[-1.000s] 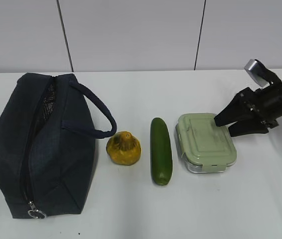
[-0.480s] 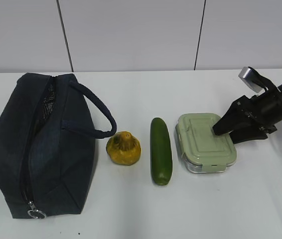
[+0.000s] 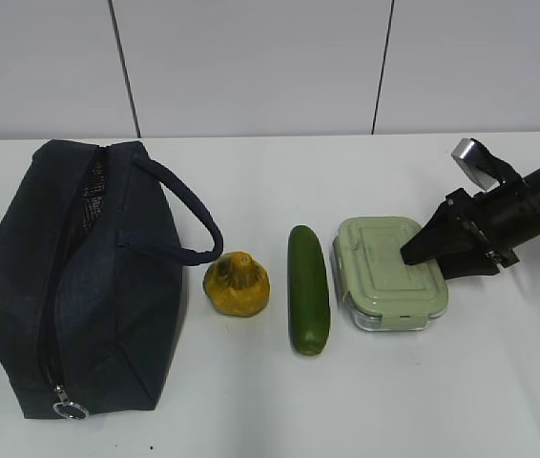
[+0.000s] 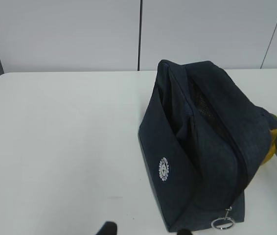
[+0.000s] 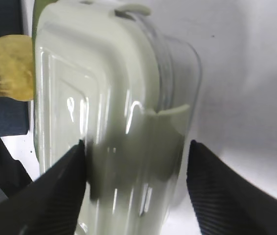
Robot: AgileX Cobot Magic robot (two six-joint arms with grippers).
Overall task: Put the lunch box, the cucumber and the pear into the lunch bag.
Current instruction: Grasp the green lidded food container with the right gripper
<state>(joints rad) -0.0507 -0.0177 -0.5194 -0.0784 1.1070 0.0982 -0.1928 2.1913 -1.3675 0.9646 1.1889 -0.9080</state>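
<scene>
A: Where does the right claw stand?

B: Its two black fingers are spread to either side of the small clear rectangular lunch box with the pale sage-green snap-on lid, one over the lid and one at the far side wall. I cannot tell whether the pads are pressing yet.

A: How will that box handle?

B: My guess is stiff and smooth, so slippery. The lid is glossy and the clear walls look hard. Gripping across the short width, with a pad low on each wall under the lid's rim, seems safest. The side clips could pop if squeezed.

A: And the rest?

B: Just left of the box on the white desk lies the long smooth dark-green cucumber, firm and likely to roll. Further left is the squat, lumpy yellow-orange pear, which bruises easily. Beyond it stands the large dark navy fabric lunch bag, soft-sided, with its top zipper open.

A: The left claw?

B: Only its tips show at the bottom edge of the left wrist view. They stand apart and hold nothing.
</scene>
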